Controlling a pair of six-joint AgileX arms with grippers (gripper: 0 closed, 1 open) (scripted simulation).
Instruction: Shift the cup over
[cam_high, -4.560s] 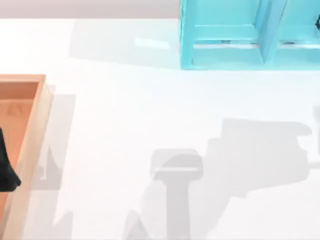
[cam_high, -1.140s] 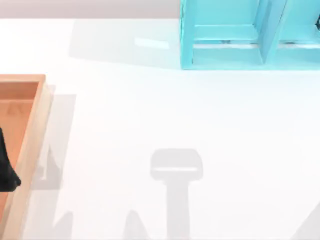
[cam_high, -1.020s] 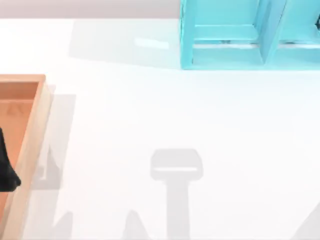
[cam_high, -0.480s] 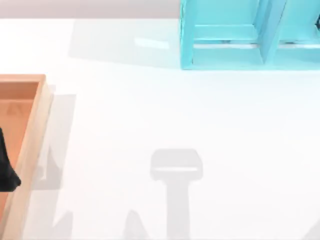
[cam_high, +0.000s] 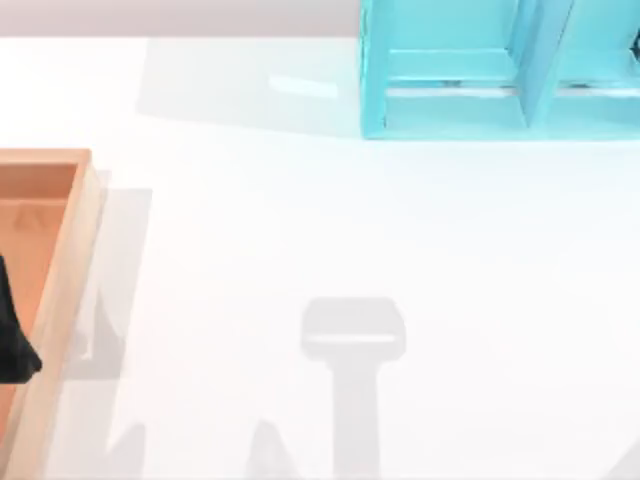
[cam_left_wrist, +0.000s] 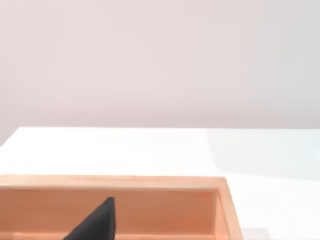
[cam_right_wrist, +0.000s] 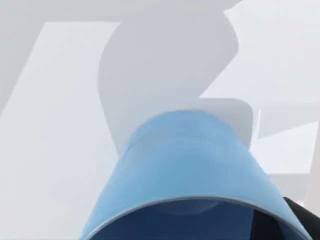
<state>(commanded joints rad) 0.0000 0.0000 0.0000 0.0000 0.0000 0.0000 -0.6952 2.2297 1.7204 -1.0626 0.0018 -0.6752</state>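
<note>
Whether the right arm's fingers grip anything, I cannot tell; a blue cup (cam_right_wrist: 192, 175) sits right under its wrist camera above the white table (cam_high: 300, 230). A dark shape (cam_high: 12, 340) shows by the wooden tray (cam_high: 60, 290) at left. A turquoise shelf (cam_high: 480, 75) stands at the back.

A tray (cam_high: 70, 260) sat at the table's (cam_high: 300, 220) left edge, with the left gripper's dark fingertip over it. A shelf unit (cam_high: 480, 80) stood at the table's far side, well right of the tray. The cup (cam_right_wrist: 195, 170) was close under the right wrist camera, above the table.
</note>
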